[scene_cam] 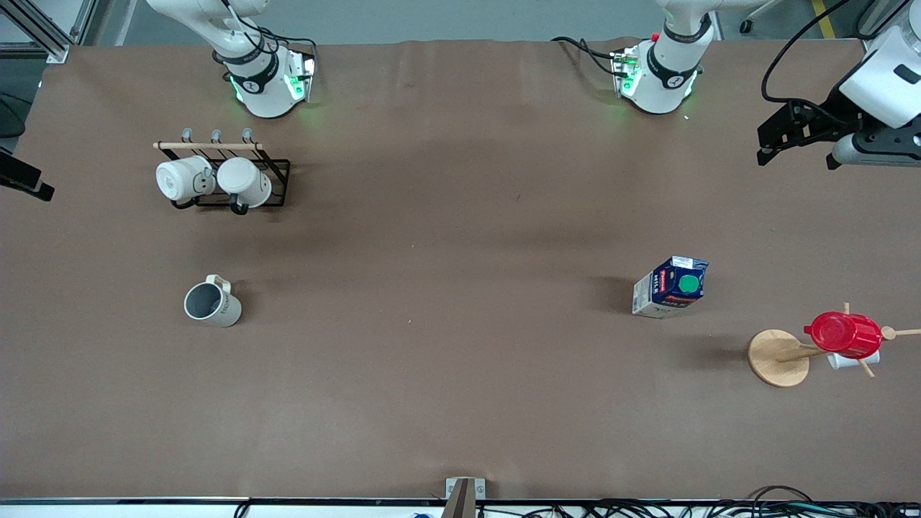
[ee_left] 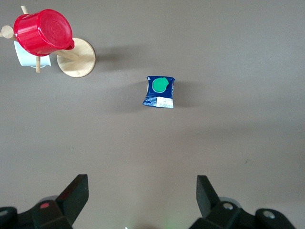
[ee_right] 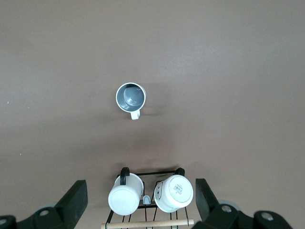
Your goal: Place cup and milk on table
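The cream-beige cup [scene_cam: 211,302] stands upright on the brown table [scene_cam: 460,216] toward the right arm's end, dark grey inside up; it also shows in the right wrist view [ee_right: 131,98]. The milk carton [scene_cam: 673,288] stands on the table toward the left arm's end, green cap up, and shows in the left wrist view [ee_left: 159,91]. My left gripper [scene_cam: 797,158] hangs open and empty high over the table's edge at its own end, and its own wrist view shows it open [ee_left: 142,191]. My right gripper [scene_cam: 29,183] is open and empty in its wrist view [ee_right: 141,193], high above the mug rack.
A black wire rack [scene_cam: 277,169] with two white mugs [scene_cam: 216,180] stands farther from the front camera than the cup. A wooden mug tree [scene_cam: 778,357] carrying a red cup [scene_cam: 842,334] stands nearer the front camera than the milk, toward the left arm's end.
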You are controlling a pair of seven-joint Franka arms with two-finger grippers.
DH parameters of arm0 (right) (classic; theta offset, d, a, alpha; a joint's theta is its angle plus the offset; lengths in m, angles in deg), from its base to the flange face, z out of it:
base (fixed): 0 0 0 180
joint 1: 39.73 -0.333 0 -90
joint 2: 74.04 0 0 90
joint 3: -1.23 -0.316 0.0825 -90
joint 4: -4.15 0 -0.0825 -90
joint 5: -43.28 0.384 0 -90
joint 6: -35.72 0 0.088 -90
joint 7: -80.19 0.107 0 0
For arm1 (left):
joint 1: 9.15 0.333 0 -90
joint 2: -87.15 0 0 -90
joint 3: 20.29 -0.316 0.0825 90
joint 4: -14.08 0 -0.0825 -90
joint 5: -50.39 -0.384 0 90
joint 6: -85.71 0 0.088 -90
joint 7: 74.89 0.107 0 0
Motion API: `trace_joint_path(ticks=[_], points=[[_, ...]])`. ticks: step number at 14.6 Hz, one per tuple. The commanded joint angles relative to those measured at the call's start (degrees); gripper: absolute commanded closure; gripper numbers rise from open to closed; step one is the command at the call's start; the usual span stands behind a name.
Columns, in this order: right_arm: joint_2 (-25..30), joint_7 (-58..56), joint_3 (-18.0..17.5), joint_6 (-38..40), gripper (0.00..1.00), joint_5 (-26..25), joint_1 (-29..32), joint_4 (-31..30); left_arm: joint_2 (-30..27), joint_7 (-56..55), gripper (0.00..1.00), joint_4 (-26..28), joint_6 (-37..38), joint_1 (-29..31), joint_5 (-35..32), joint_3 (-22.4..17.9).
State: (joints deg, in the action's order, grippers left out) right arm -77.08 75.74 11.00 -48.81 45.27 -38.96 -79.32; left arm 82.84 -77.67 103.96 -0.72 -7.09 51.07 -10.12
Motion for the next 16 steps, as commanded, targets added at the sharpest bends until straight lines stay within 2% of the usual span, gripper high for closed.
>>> trace_joint_path(ticks=[1,4,7,11,13,14,16], points=[[1.28,0.23,-0.71,-0.2,0.0,-0.41,0.9,-1.34,0.27,-0.12,0.0,-0.85,0.74,0.23,-1.3,0.2],[1.28,0.23,-0.71,-0.29,0.0,-0.41,0.9,-1.34,0.53,0.14,0.0,-1.73,0.74,0.32,-1.73,0.11],[1.19,0.23,-0.8,-0.65,0.0,0.2,1.78,-1.25,3.25,-0.12,0.0,-3.84,0.74,0.32,-1.74,0.11],[0.84,0.06,-1.15,-0.99,0.0,0.38,1.0,-1.25,7.29,-0.83,0.0,-3.23,-2.5,0.32,-1.74,0.11],[-1.96,-0.03,-1.15,-2.74,0.0,0.38,-0.58,-1.43,9.92,-1.44,0.0,-2.87,-4.7,0.49,-2.18,0.11],[-3.54,-0.12,-1.24,-4.06,0.0,0.38,-0.68,-2.38,11.24,-1.88,0.0,-2.87,-5.49,0.41,-2.18,0.11],[-4.61,-0.99,-1.24,-12.11,0.0,0.38,-0.94,-8.95,13.88,-3.72,0.0,-2.09,-7.6,0.14,-2.61,0.11]])
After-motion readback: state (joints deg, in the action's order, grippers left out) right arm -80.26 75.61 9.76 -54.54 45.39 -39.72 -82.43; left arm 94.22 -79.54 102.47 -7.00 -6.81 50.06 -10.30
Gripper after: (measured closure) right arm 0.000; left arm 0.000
